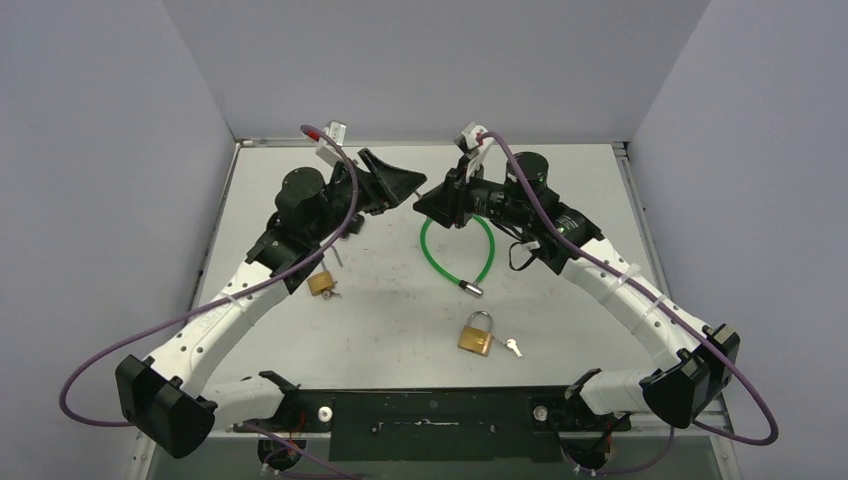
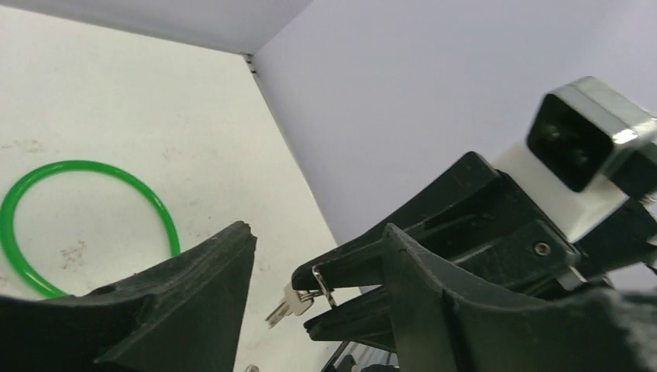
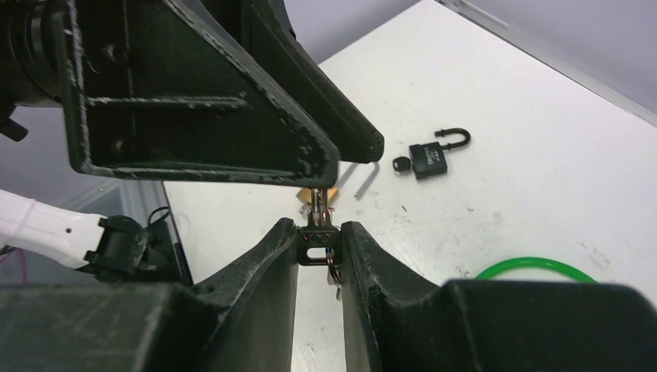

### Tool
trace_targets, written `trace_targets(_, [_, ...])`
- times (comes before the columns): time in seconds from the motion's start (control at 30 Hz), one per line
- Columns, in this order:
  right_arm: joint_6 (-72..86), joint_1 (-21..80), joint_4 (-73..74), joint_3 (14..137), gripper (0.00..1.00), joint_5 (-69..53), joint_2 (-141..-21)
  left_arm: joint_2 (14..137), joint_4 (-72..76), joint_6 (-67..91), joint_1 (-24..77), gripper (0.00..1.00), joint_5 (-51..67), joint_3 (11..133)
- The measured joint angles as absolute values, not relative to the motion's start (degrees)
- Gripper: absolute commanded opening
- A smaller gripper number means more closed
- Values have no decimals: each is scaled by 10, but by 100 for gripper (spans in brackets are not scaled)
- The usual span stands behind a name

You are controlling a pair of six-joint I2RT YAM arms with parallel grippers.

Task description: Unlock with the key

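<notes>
My right gripper (image 3: 319, 230) is shut on the black head of a key (image 3: 318, 245); its blade points away towards my left gripper. A ring with a second, silver key (image 2: 290, 304) hangs from it. My left gripper (image 2: 318, 232) is open and empty, its fingers either side of the right gripper's tips. In the top view both grippers meet tip to tip above the table's back middle, left (image 1: 405, 180) and right (image 1: 428, 207). A brass padlock (image 1: 478, 333) lies near the front with a small key (image 1: 512, 346) beside it.
A green cable loop (image 1: 455, 250) lies under the right gripper. A smaller brass padlock (image 1: 322, 284) lies by the left arm. A black padlock (image 3: 430, 159) with a raised shackle lies on the table. Walls enclose three sides.
</notes>
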State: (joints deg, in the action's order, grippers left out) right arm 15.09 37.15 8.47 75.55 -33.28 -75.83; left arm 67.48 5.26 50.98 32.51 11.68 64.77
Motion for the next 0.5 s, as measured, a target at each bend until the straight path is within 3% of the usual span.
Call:
trace_targets(0.3, [110, 399, 118, 755, 0, -263, -776, 728, 1, 552, 325, 4, 135, 651])
trace_targets(0.4, [109, 400, 127, 755, 1, -255, -782, 731, 0, 564, 324, 0, 143, 651])
trace_targets(0.43, [109, 401, 127, 755, 7, -252, -783, 731, -1, 564, 324, 0, 143, 651])
trace_targets(0.5, [109, 403, 126, 755, 34, -247, -784, 731, -1, 565, 322, 0, 147, 651])
